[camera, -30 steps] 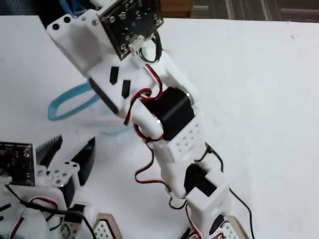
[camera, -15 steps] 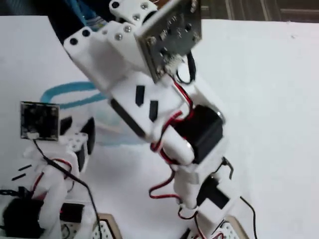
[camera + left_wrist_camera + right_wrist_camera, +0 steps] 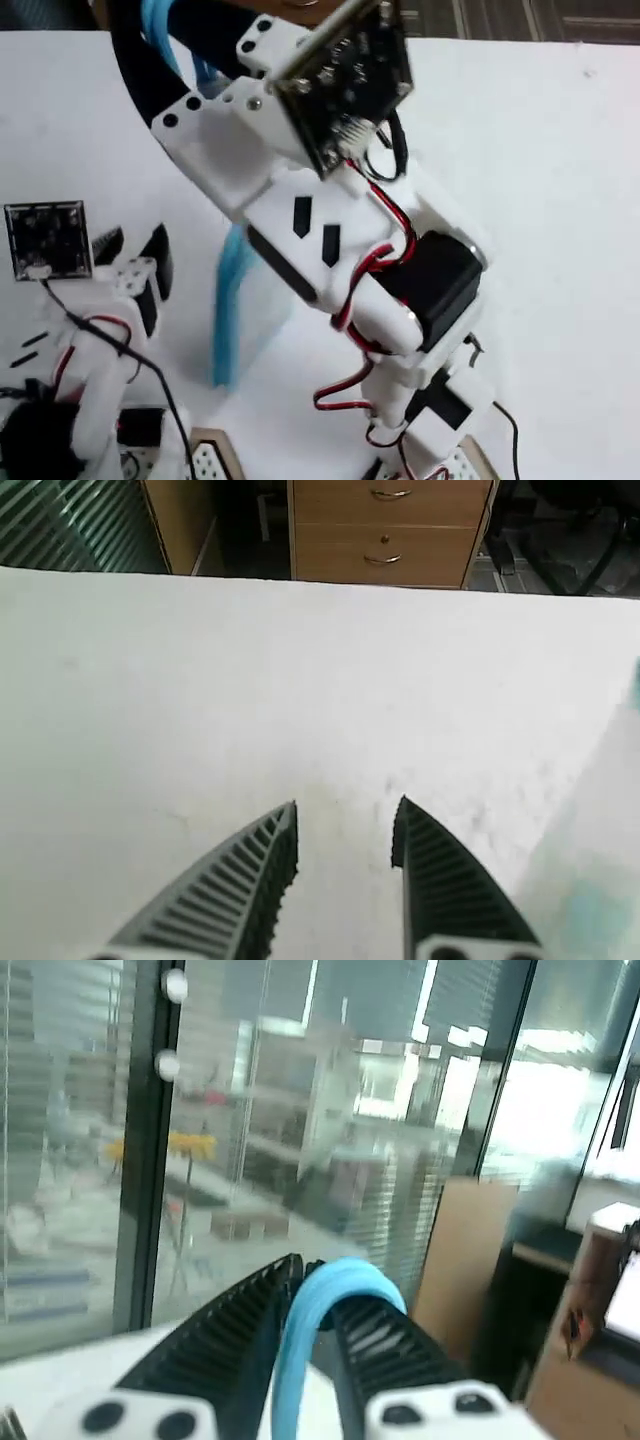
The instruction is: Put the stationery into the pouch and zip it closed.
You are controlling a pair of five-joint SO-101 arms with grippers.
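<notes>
The pouch is clear plastic with a light-blue rim (image 3: 318, 1295). My right gripper (image 3: 312, 1278) is shut on the pouch's light-blue strap loop and holds it high above the white table (image 3: 560, 150). In the high view the pouch (image 3: 232, 300) hangs edge-on beneath the right arm (image 3: 300, 200), its lower end near the table. My left gripper (image 3: 130, 250) stands open at the table's left, close beside the hanging pouch. In the left wrist view its fingers (image 3: 262, 865) are spread over bare table, and a clear part of the pouch (image 3: 600, 880) shows at the side.
The right arm's body and red wires (image 3: 350, 300) cover the table's middle in the high view. A wooden drawer unit (image 3: 390, 530) stands beyond the far table edge. Bare white table lies to the right.
The right arm has risen and swung right, lifting the pouch from lying flat to hanging edge-on. The left arm rose from the front-left corner with its fingers still apart.
</notes>
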